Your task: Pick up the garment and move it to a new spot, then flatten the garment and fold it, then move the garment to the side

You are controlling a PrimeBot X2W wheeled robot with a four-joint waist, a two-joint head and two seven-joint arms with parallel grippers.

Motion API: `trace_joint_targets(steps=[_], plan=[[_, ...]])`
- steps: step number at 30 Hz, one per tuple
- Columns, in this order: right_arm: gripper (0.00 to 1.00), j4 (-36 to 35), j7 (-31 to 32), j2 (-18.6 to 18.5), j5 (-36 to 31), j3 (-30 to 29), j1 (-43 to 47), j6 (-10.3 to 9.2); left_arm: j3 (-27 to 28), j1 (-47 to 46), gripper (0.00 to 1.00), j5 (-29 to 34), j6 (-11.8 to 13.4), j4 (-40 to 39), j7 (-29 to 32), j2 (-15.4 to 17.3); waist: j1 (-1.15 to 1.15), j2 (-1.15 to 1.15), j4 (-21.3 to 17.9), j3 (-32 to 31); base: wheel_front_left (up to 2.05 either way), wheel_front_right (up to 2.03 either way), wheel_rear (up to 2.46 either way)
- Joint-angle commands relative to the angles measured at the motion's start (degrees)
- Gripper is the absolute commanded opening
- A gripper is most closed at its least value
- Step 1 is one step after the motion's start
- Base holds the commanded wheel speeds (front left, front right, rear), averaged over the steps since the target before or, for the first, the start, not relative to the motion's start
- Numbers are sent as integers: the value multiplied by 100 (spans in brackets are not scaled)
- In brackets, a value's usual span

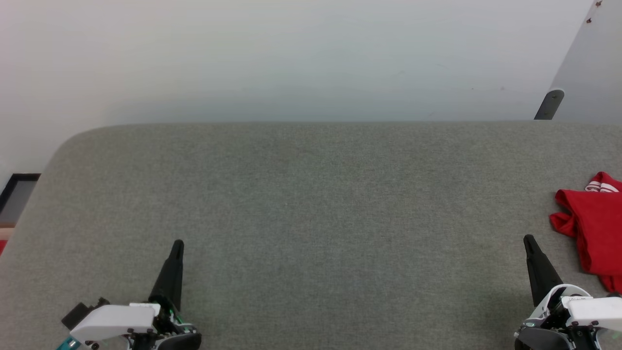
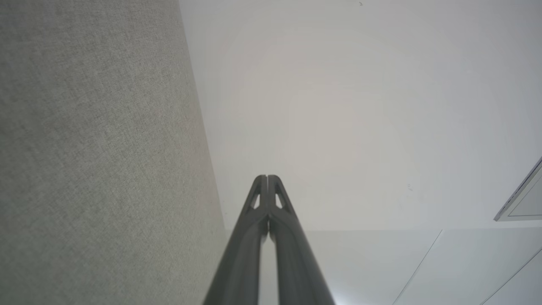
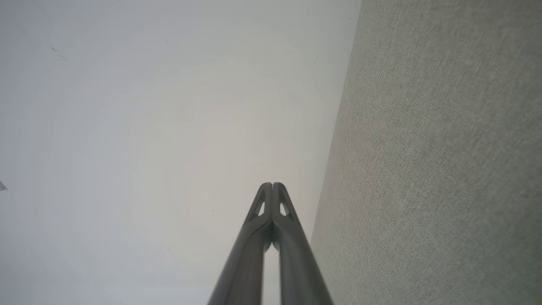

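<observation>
1. The garment (image 1: 595, 228), a crumpled red jersey shirt with a strip of red-and-white striped trim at its top, lies on the grey fabric-covered counter (image 1: 311, 194). It is at the far right of the head view, partly cut off by the picture's edge.
2. The left gripper (image 1: 178, 243), long dark fingers on a white body, sits at the lower left over the counter, well apart from the garment. The left wrist view shows its jaws together, tip against tip.
3. The right gripper (image 1: 528, 238) sits at the lower right, near the garment's left side but not touching it. Its jaws are likewise pressed together, holding nothing.
4. Both grippers point toward the plain white wall (image 1: 291, 58) beyond the counter's far edge.
</observation>
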Motion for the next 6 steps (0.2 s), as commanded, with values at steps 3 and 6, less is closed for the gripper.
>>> trace_joint_targets(steps=[3, 6], plan=[[0, -16, 14, 19, 20, 2, -16, 2, 9, -46, 0, -22, -21, -9, 16, 4, 0, 0, 0, 0, 0, 0, 0], [0, -16, 14, 19, 20, 2, -16, 2, 8, -46, 0, -22, -21, -9, 15, 4, 0, 0, 0, 0, 0, 0, 0]])
